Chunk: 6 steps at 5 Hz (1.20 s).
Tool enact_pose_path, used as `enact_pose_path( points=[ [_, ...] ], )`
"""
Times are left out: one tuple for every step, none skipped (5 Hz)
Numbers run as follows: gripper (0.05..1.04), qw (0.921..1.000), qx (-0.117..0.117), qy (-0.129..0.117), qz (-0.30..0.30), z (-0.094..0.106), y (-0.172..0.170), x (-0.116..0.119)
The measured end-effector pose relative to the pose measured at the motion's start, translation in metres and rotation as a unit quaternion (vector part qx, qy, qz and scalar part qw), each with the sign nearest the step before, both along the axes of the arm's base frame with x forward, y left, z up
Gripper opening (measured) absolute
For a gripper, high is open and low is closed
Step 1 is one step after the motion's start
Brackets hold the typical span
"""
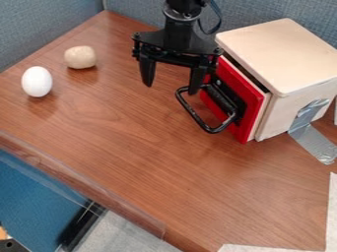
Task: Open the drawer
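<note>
Gripper (171,88) open wide, fingers pointing down, well apart, nothing held. In place over the table (131,157), toward the rear edge, just beside the drawer's red front. One finger right at the upper end of the black handle (201,120), overlapping it in view; contact or not, cannot tell. Other finger farther left, over bare wood.

Drawer (241,81) in the pale wooden box (283,54), near the table's rear edge, right part. Slightly ajar, with a narrow dark gap between front and box. Handle looped outward from the red front, toward the table's middle. Silver tape (315,140) from the box's side down onto the tabletop.

Farther out, toward the table's rear left corner: beige roundish object (80,57), near the left edge. White ball (37,81), also near the left edge, closer to the front edge, apart from the beige one. White sheet (333,209) at the table's right front part. Blue partition (39,27) along the left and rear edges.
</note>
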State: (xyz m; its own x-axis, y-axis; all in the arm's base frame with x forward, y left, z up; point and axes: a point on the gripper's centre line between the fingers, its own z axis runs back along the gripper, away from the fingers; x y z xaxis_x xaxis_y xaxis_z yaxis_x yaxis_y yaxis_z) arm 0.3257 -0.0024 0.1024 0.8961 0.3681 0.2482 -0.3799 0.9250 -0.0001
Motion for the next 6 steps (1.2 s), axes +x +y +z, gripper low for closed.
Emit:
enact_pose_path(
  points=[
    [1.0, 0.9999, -0.002, 0.013, 0.006, -0.01, 0.0, -0.002],
    [0.999, 0.9982, -0.022, -0.027, 0.05, -0.017, -0.002, 0.003],
    [0.999, 0.9944, -0.037, -0.06, 0.078, -0.019, -0.004, 0.009],
    [0.999, 0.9854, -0.053, -0.109, 0.119, -0.016, -0.002, 0.015],
    [0.999, 0.976, -0.057, -0.138, 0.159, -0.017, 0.003, 0.02],
    [0.999, 0.9692, -0.055, -0.145, 0.192, -0.028, 0.008, 0.023]
  ],
)
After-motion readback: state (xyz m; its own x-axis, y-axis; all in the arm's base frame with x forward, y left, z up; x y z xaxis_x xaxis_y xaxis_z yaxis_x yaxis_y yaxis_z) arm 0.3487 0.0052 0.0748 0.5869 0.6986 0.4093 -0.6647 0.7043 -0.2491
